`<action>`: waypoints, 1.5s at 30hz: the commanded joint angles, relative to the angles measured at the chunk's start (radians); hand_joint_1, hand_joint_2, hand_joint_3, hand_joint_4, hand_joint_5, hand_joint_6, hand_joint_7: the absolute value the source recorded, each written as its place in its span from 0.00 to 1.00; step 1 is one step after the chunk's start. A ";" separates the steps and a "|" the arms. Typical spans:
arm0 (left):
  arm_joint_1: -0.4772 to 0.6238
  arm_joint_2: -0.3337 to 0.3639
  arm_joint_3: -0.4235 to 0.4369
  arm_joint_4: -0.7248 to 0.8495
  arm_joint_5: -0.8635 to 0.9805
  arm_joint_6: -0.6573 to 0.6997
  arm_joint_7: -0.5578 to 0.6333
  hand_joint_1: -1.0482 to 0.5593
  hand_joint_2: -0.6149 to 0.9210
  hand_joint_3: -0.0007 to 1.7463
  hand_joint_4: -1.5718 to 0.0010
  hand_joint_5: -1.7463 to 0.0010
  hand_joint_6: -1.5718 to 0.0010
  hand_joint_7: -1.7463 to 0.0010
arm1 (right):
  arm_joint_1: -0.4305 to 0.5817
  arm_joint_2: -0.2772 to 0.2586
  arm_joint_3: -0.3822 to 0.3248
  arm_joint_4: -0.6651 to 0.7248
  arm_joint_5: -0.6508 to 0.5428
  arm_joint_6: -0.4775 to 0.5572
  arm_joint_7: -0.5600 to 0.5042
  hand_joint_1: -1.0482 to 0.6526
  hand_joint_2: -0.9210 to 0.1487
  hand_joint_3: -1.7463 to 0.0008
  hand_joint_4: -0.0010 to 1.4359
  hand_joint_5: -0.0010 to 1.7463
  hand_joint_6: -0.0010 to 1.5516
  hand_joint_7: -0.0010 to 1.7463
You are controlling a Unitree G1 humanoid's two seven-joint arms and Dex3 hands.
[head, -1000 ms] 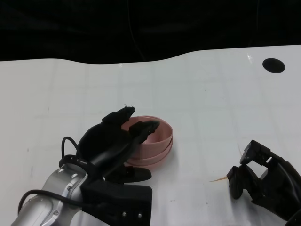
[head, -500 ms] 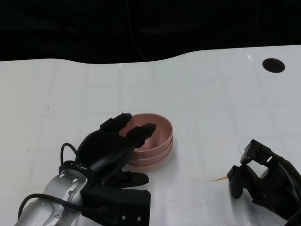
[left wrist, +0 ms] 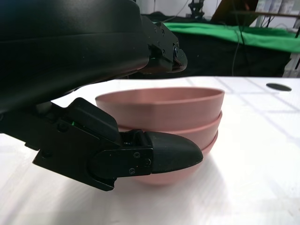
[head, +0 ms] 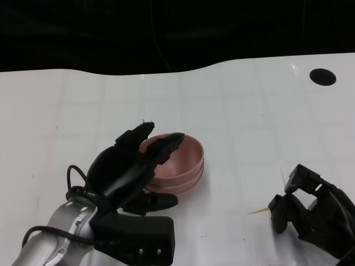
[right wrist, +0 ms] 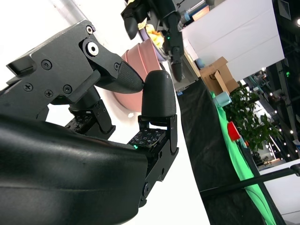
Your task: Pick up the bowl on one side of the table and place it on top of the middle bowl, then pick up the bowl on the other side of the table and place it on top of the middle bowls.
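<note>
Your stack of pink plastic bowls [head: 180, 163] sits near the middle of the white table [head: 249, 111], and the left wrist view shows three rims nested one inside another [left wrist: 164, 117], so both side bowls look to be already on the middle one. The top bowl sits level in the stack, not tipped.

Your left hand [head: 130, 166] is at the stack's near-left side. Its upper fingers [head: 161, 147] reach over the rim of the top bowl, and the thumb [left wrist: 164, 157] lies against the lower wall of the stack. A second ago those fingers were spread about as wide over the rim; now they lie much the same. You appear to have let go, though the hand has not yet cleared the bowls, and from these views you cannot tell for certain whether the fingers are touching the rim or just above it.

Your right hand [head: 310, 213] is held above the table's near-right, well apart from the stack, fingers bent inward on nothing; it has not moved. Just beside it lies a thin pale stick [head: 257, 211]. A dark round hole [head: 323, 76] marks the table's far-right corner.

If the release is clean, the task is essentially finished; draw the left hand back without dragging the top bowl.
</note>
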 commanded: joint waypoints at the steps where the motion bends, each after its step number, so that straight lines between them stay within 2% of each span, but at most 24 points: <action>1: 0.012 0.019 0.033 -0.063 -0.024 0.011 -0.019 0.08 1.00 0.35 1.00 1.00 0.86 0.99 | -0.004 -0.019 -0.011 0.007 0.007 -0.013 0.012 0.52 0.45 0.33 0.64 1.00 0.49 0.93; 10: 0.082 -0.001 0.134 -0.184 -0.192 0.001 -0.046 0.11 1.00 0.34 0.96 0.98 0.80 0.98 | 0.001 -0.015 -0.011 -0.007 0.004 -0.002 0.001 0.52 0.44 0.33 0.64 1.00 0.49 0.94; 13: 0.128 -0.041 0.207 -0.232 -0.358 -0.002 -0.077 0.13 1.00 0.34 0.86 0.95 0.74 0.97 | 0.003 -0.015 -0.009 -0.007 0.003 -0.010 0.009 0.52 0.44 0.33 0.64 1.00 0.48 0.94; 14: 0.142 -0.055 0.233 -0.245 -0.428 -0.007 -0.096 0.18 1.00 0.30 0.77 0.92 0.68 0.96 | 0.002 -0.016 -0.010 -0.006 0.004 -0.010 0.011 0.52 0.44 0.33 0.63 1.00 0.48 0.94; 16: 0.160 -0.070 0.276 -0.257 -0.545 -0.021 -0.137 0.22 1.00 0.27 0.70 0.90 0.64 0.95 | 0.002 -0.016 -0.011 -0.005 0.005 -0.009 0.012 0.52 0.44 0.33 0.63 1.00 0.48 0.95; 18: 0.182 -0.083 0.327 -0.273 -0.709 -0.010 -0.215 0.29 1.00 0.24 0.60 0.88 0.58 0.94 | 0.000 -0.017 -0.012 0.001 0.006 -0.013 0.017 0.52 0.44 0.33 0.63 1.00 0.48 0.95; 21: 0.206 -0.083 0.381 -0.296 -0.880 0.036 -0.314 0.35 1.00 0.25 0.53 0.86 0.54 0.94 | -0.002 -0.019 -0.013 0.004 0.003 -0.014 0.017 0.52 0.44 0.33 0.63 1.00 0.47 0.95; 25: 0.264 -0.115 0.453 -0.325 -1.042 0.113 -0.355 0.40 1.00 0.20 0.49 0.84 0.48 0.93 | 0.004 -0.020 -0.013 -0.012 0.005 -0.003 0.009 0.52 0.44 0.34 0.63 1.00 0.47 0.95; 26: 0.279 -0.134 0.474 -0.325 -1.092 0.127 -0.360 0.43 1.00 0.18 0.49 0.77 0.45 0.93 | 0.003 -0.021 -0.014 -0.009 0.005 -0.007 0.014 0.53 0.44 0.34 0.64 1.00 0.48 0.95; 27: 0.287 -0.147 0.488 -0.325 -1.126 0.138 -0.365 0.45 0.98 0.19 0.53 0.65 0.42 0.93 | 0.002 -0.022 -0.015 -0.006 0.005 -0.012 0.017 0.53 0.44 0.34 0.64 1.00 0.48 0.95; 29: 0.303 -0.167 0.516 -0.318 -1.183 0.154 -0.378 0.47 0.96 0.21 0.59 0.53 0.40 0.94 | 0.002 -0.023 -0.015 -0.004 0.003 -0.013 0.018 0.53 0.43 0.34 0.64 1.00 0.47 0.94; 30: 0.315 -0.175 0.532 -0.314 -1.210 0.164 -0.384 0.54 0.88 0.38 0.61 0.41 0.38 0.92 | 0.002 -0.024 -0.015 -0.005 0.002 -0.011 0.015 0.52 0.43 0.34 0.63 1.00 0.47 0.95; 31: 0.325 -0.182 0.547 -0.312 -1.233 0.176 -0.388 0.57 0.80 0.51 0.63 0.35 0.37 0.91 | 0.002 -0.025 -0.015 -0.005 0.001 -0.010 0.014 0.52 0.43 0.35 0.63 1.00 0.47 0.95; 33: 0.340 -0.189 0.568 -0.306 -1.258 0.187 -0.400 0.60 0.74 0.62 0.61 0.28 0.34 0.89 | 0.000 -0.027 -0.017 -0.001 0.004 -0.014 0.023 0.52 0.42 0.35 0.63 1.00 0.47 0.95; 35: 0.348 -0.193 0.586 -0.281 -1.274 0.178 -0.426 0.62 0.73 0.66 0.55 0.25 0.30 0.85 | 0.001 -0.029 -0.017 -0.005 0.005 -0.010 0.024 0.53 0.40 0.36 0.62 1.00 0.46 0.96; 37: 0.350 -0.191 0.599 -0.253 -1.291 0.178 -0.458 0.64 0.70 0.72 0.51 0.22 0.29 0.77 | 0.002 -0.031 -0.017 -0.012 0.004 -0.006 0.016 0.53 0.40 0.36 0.62 1.00 0.46 0.96; 38: 0.354 -0.189 0.605 -0.244 -1.294 0.185 -0.466 0.65 0.71 0.73 0.50 0.20 0.31 0.68 | 0.003 -0.031 -0.018 -0.014 0.003 -0.005 0.012 0.53 0.40 0.36 0.63 1.00 0.46 0.96; 39: 0.356 -0.187 0.609 -0.237 -1.293 0.186 -0.473 0.65 0.71 0.73 0.48 0.16 0.37 0.50 | 0.003 -0.032 -0.018 -0.015 0.002 -0.004 0.009 0.53 0.41 0.35 0.63 1.00 0.47 0.96; 40: 0.358 -0.187 0.612 -0.231 -1.291 0.186 -0.478 0.66 0.71 0.73 0.48 0.13 0.39 0.41 | 0.003 -0.032 -0.018 -0.016 0.002 -0.003 0.007 0.53 0.41 0.35 0.63 1.00 0.47 0.96; 43: 0.369 -0.176 0.622 -0.188 -1.265 0.150 -0.505 0.68 0.74 0.75 0.46 0.07 0.44 0.22 | 0.001 -0.033 -0.020 -0.012 0.009 0.004 0.012 0.53 0.42 0.35 0.64 1.00 0.47 0.95; 45: 0.370 -0.175 0.629 -0.170 -1.262 0.143 -0.521 0.68 0.76 0.74 0.45 0.03 0.46 0.16 | 0.000 -0.033 -0.020 -0.010 0.009 0.004 0.015 0.53 0.42 0.35 0.64 1.00 0.47 0.94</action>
